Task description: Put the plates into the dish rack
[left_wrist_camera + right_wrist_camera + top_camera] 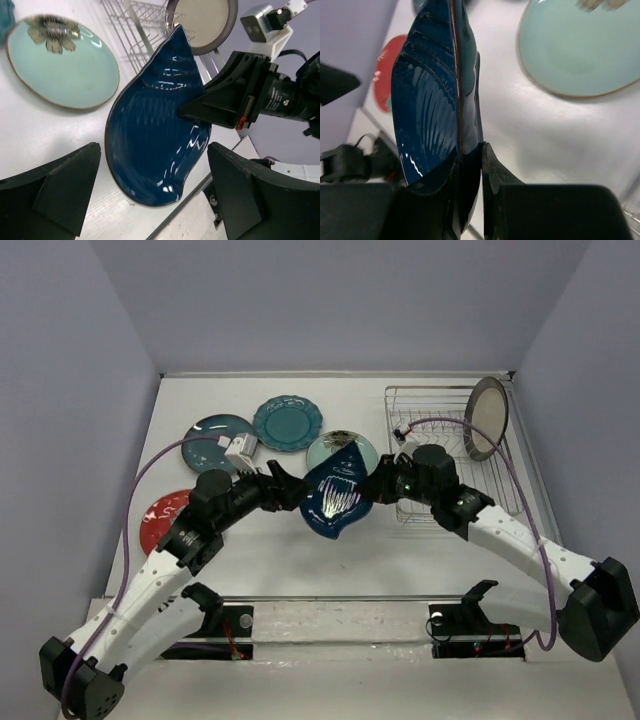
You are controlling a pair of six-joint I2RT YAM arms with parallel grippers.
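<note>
Navy leaf-shaped plate (335, 498) pinched at its rim by right gripper (470, 155); left gripper (293, 488) spread wide beside it.

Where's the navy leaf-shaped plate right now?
Centre of the top view: the navy leaf-shaped plate is clamped by the right end effector, just in front of the mint flower plate, left of the dish rack.

Navy leaf plate (335, 502) tilted mid-air; cream plate (487, 417) upright in rack (425, 405).

no readable text, no legible labels, brands, numbers or signs anywhere
</note>
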